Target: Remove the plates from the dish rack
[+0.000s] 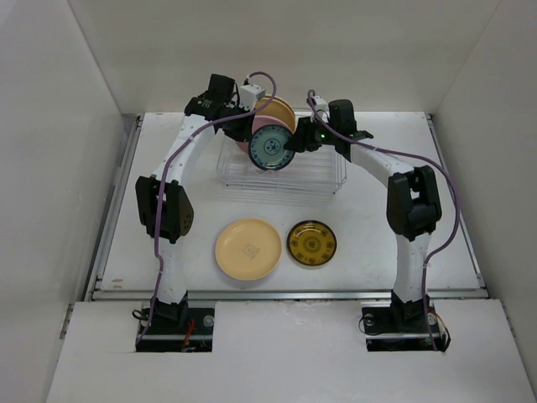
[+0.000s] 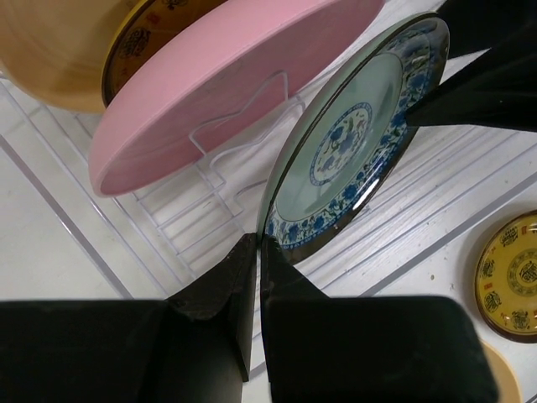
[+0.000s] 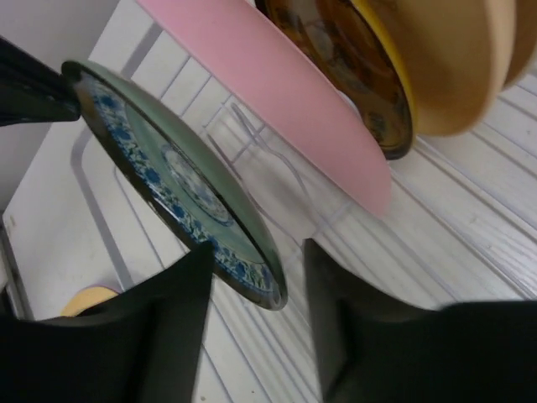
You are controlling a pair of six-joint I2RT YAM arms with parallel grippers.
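A dark teal patterned plate (image 1: 273, 147) stands tilted on edge over the wire dish rack (image 1: 323, 180). My left gripper (image 2: 258, 243) is shut on its upper rim (image 2: 352, 143). In the top view this gripper (image 1: 253, 126) is at the plate's upper left. My right gripper (image 3: 256, 277) is open, with the plate's opposite rim (image 3: 168, 168) between its fingers; in the top view it (image 1: 295, 143) is at the plate's right. Behind the teal plate a pink plate (image 2: 226, 84), an amber-brown plate (image 3: 352, 67) and a yellow-tan plate (image 3: 453, 59) lean in the rack.
A cream-yellow plate (image 1: 248, 248) and an amber-brown patterned plate (image 1: 312, 243) lie flat on the table in front of the rack. White walls enclose the table on the left, back and right. Upright wire dividers (image 2: 239, 134) stand between the pink and teal plates.
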